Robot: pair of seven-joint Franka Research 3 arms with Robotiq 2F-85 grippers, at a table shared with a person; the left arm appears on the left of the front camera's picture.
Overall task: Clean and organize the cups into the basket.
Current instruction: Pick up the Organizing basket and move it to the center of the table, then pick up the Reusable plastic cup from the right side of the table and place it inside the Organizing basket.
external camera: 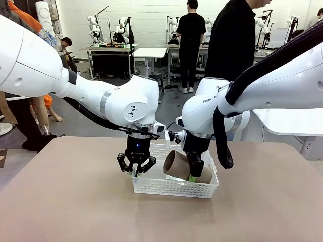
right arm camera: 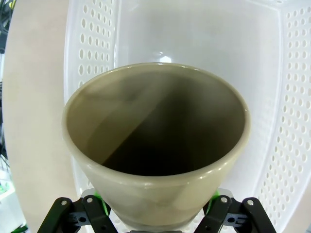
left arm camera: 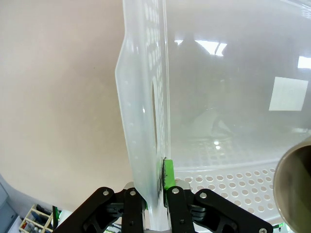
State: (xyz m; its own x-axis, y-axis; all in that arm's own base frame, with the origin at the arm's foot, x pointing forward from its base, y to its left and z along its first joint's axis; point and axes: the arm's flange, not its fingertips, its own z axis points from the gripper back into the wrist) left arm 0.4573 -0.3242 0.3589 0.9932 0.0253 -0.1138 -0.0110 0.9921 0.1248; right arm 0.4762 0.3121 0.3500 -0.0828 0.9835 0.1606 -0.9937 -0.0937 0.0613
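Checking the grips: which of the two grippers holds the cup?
The right gripper, jaws wide around the grey-brown cup over the basket. The left gripper is pinched shut on the basket's wall instead.

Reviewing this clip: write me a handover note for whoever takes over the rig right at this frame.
Left gripper: jaws shut on the left wall of the basket, which sits on the table.
Right gripper: jaws closed around a taupe cup, tilted, mouth toward the robot's left, low inside the basket.
Done: one cup brought into the basket, not yet released.
Left: set it down and let go, then fetch any other cups.
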